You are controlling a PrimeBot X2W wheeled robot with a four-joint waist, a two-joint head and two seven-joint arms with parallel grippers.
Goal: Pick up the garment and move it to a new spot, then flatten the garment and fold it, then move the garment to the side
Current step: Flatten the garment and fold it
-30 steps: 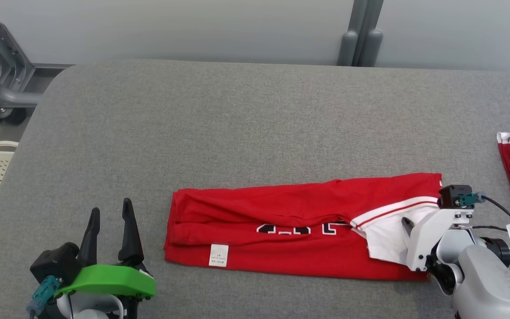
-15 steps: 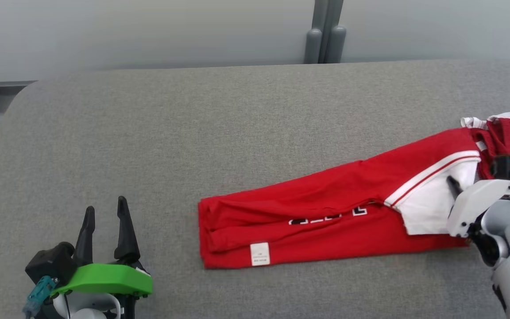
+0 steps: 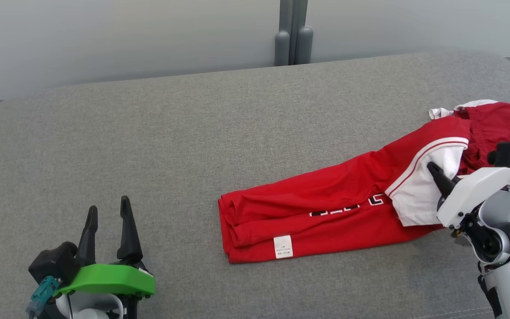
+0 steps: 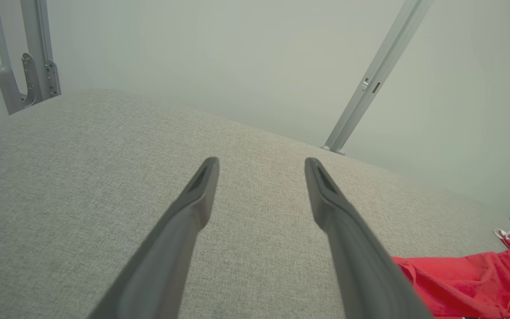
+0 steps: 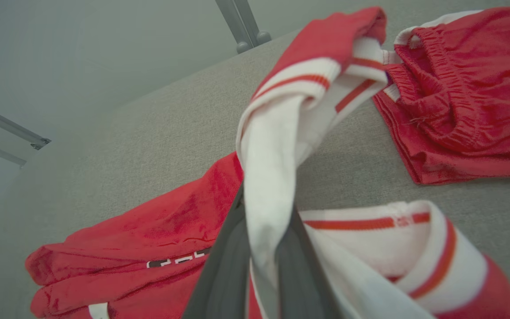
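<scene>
The garment [image 3: 326, 208] is a red jersey folded into a long strip with a white sleeve [image 3: 419, 195]. It lies slanted across the grey table [image 3: 148, 133], its label end nearest me. My right gripper [image 3: 436, 175] is shut on the white sleeve end and holds it slightly lifted. In the right wrist view the fingers [image 5: 233, 248] pinch a bunched fold of white cloth [image 5: 272, 168], with the red body [image 5: 148, 239] trailing to the lower left. My left gripper [image 3: 106, 212] rests open at the lower left, apart from the garment [image 4: 467, 274]; in its wrist view the gripper [image 4: 261, 166] holds nothing.
A second red garment [image 3: 498, 128] with an elastic waistband [image 5: 458, 88] lies at the table's far right, just beyond the held end. Grey metal posts [image 3: 292, 40] stand behind the table against the wall. The table's rounded right corner is close to the right arm.
The head camera has swung right. The right gripper has dragged the garment's sleeve end rightward and away from me, up to the second red garment, so the strip now lies slanted. The left gripper moved a little at the same height.
</scene>
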